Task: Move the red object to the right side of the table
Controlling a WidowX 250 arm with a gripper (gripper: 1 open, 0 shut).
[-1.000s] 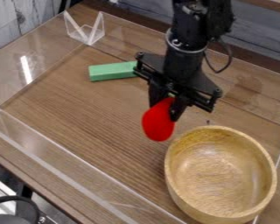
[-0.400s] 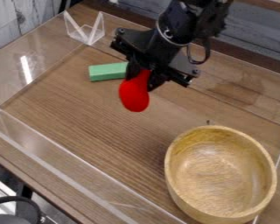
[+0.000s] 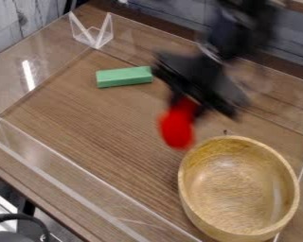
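The end effector [image 3: 186, 106], heavily blurred, is seen partly closed around the red object [image 3: 178, 128], which hangs just below its fingertips, lifted clear of the table [image 3: 91, 132]. A wooden bowl [image 3: 239, 188] is seen near, below and right of the end effector, and a green block [image 3: 124, 77] lies to its upper left.

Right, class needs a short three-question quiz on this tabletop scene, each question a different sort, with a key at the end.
1. True or false: the red object lies inside the wooden bowl.
2. Which thing lies farthest toward the back of the table? A) green block B) wooden bowl C) red object
3. Fill in: the pincer carries the ____ object.

Key: 1 false; 2 A; 3 red.
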